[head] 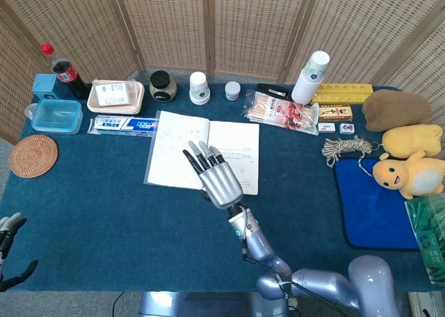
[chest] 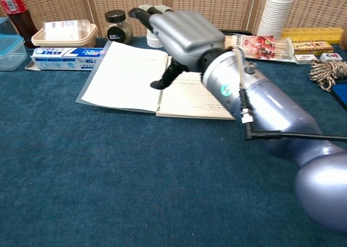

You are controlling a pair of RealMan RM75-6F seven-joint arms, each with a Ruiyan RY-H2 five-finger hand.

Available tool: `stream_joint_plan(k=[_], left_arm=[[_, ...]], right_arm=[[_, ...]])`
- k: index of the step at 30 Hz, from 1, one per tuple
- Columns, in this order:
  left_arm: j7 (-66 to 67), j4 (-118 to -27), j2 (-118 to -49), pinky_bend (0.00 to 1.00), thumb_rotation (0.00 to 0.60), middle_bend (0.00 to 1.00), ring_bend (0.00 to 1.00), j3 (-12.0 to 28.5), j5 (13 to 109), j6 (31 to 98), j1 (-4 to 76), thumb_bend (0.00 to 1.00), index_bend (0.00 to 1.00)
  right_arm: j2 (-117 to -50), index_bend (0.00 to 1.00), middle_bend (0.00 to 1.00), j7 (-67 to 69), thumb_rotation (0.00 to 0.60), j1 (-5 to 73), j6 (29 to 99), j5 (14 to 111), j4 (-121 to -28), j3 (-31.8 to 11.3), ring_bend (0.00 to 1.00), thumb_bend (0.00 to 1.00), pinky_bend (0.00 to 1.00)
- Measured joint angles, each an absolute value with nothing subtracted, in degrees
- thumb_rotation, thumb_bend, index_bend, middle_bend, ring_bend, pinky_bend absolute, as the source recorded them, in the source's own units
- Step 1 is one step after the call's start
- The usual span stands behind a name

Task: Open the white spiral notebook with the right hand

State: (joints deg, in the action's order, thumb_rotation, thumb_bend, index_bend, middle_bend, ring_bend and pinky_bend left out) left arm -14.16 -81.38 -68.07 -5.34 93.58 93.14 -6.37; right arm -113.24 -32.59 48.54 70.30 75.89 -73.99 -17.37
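Observation:
The white spiral notebook (head: 177, 150) (chest: 122, 75) lies open and flat on the blue table, its cover and first page spread to the left of the spiral and lined pages to the right. My right hand (head: 214, 175) (chest: 181, 33) hovers above the spine with fingers straight and apart, holding nothing. Its thumb (chest: 165, 79) points down toward the spiral. My left hand (head: 8, 251) shows only at the lower left edge of the head view, off the table, fingers apart and empty.
A cling-wrap box (head: 125, 126) touches the open cover's far-left corner. Behind it stand a food tray (head: 115, 95), jar (head: 162, 85), paper cup (head: 199, 87), cola bottle (head: 64, 71) and blue container (head: 55, 115). A packet of wooden sticks, cup stack (head: 311, 77), rope (head: 345, 149), blue cloth (head: 372, 206) and plush toys (head: 410, 164) are right.

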Motion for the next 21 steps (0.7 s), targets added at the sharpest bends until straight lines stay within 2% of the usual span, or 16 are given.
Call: stream_joint_plan(k=[14, 21], left_arm=[[-10.12, -84.86, -67.37, 0.0, 0.6, 0.07, 0.03, -5.59, 94.26, 91.26, -5.2, 0.25, 0.16], [-7.84, -86.61, -66.81, 0.0, 0.6, 0.07, 0.03, -5.55, 94.02, 90.56, -4.84, 0.25, 0.16]], right_arm=[[-101.91, 0.14, 0.18, -31.39, 0.571, 40.03, 72.18, 74.81, -82.03, -11.85, 0.16, 0.19, 0.29], [-95.79, 0.2, 0.2, -30.24, 0.57, 34.94, 74.38, 74.67, -85.74, -8.7, 0.19, 0.2, 0.31]])
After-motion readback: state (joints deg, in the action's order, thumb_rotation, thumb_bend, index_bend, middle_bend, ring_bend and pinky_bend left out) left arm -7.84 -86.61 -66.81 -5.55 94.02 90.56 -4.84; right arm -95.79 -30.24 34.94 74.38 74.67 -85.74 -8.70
